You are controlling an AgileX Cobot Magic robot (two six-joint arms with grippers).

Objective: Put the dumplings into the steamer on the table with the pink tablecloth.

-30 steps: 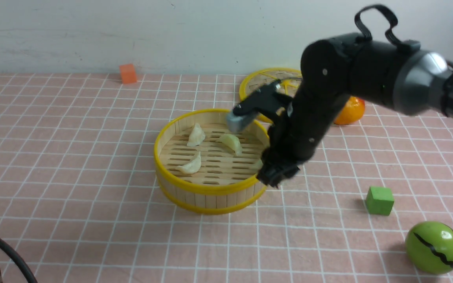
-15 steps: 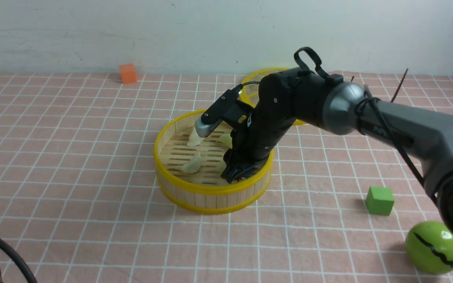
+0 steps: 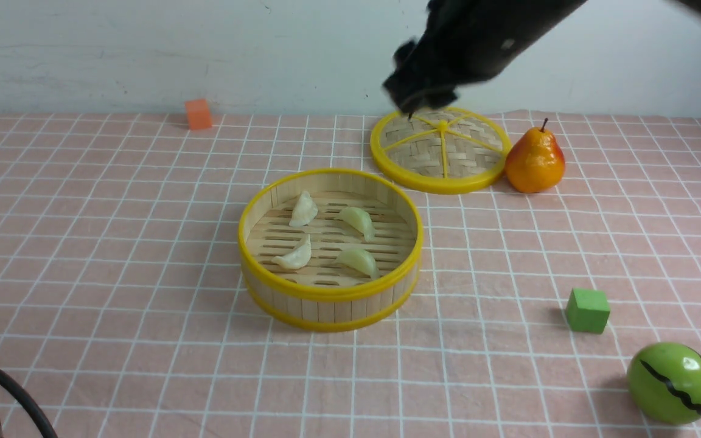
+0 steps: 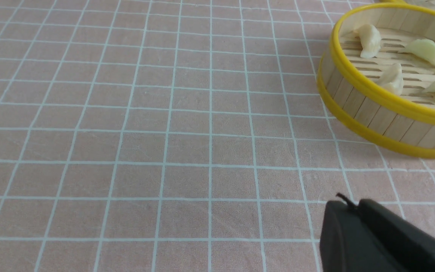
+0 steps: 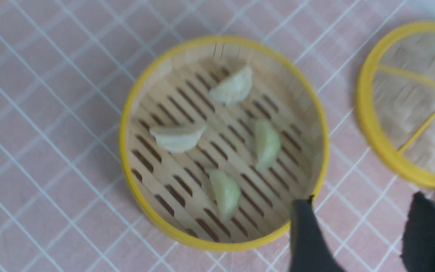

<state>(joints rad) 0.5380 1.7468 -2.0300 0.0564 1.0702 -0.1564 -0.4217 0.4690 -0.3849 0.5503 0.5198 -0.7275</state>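
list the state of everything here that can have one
steamer, uncovered, upright on the tablecloth
dumplings, all four lying inside the steamer
lid, off, flat on the tablecloth behind the steamer
right end effector, open, empty, raised
left end effector, shut, empty
pear, upright beside the lid

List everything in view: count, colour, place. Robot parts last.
round bamboo steamer basket: one, pale wood, yellow rims, centre
crescent pleated dumplings: four, cream to pale green, inside steamer
flat woven bamboo lid: one, yellow-rimmed, behind-right of steamer
glossy pear: one, orange-red, beside lid
small orange cube: one, orange, far left
small green cube: one, green, right of steamer
round glossy fruit: one, green, dark line, near right corner
gridded tablecloth: one, pink, white lines, under everything
right pincer: one, black, open, raised near lid
left pincer: one, black, shut, left of steamer
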